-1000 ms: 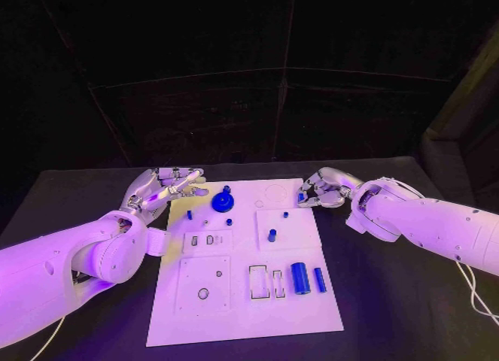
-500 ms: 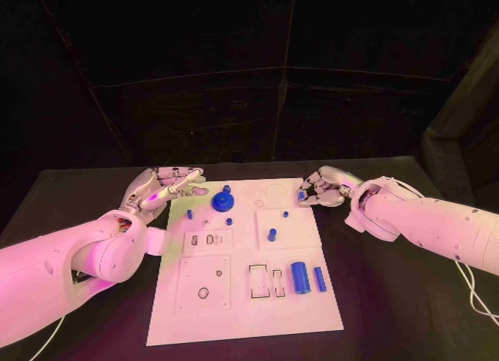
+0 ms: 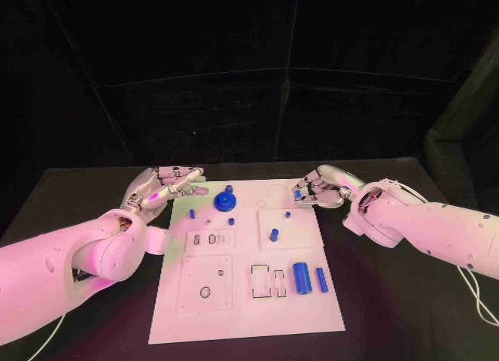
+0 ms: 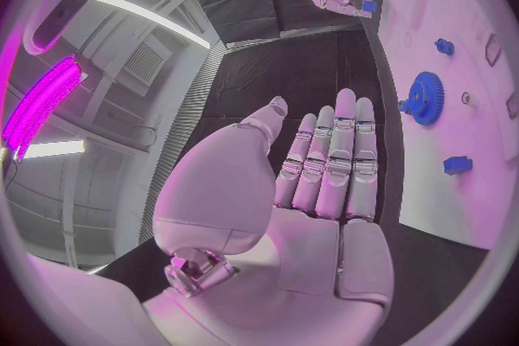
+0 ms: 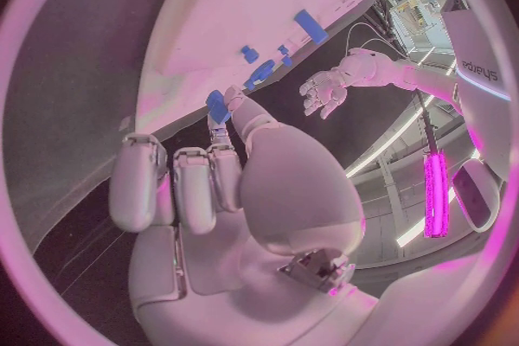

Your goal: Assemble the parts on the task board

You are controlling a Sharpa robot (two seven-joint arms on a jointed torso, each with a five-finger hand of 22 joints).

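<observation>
I see the task board [image 3: 249,301] lying mid-frame in the head view. My right hand [image 3: 320,188] sits at the board's upper right corner, pinching a small blue part [image 3: 300,195] between its fingertips. My left hand [image 3: 160,188] hovers at the board's upper left edge, fingers extended and apart, holding nothing. A blue gear [image 3: 223,201] stands near the board's top centre, and two blue cylinders [image 3: 310,278] lie side by side at its lower right.
</observation>
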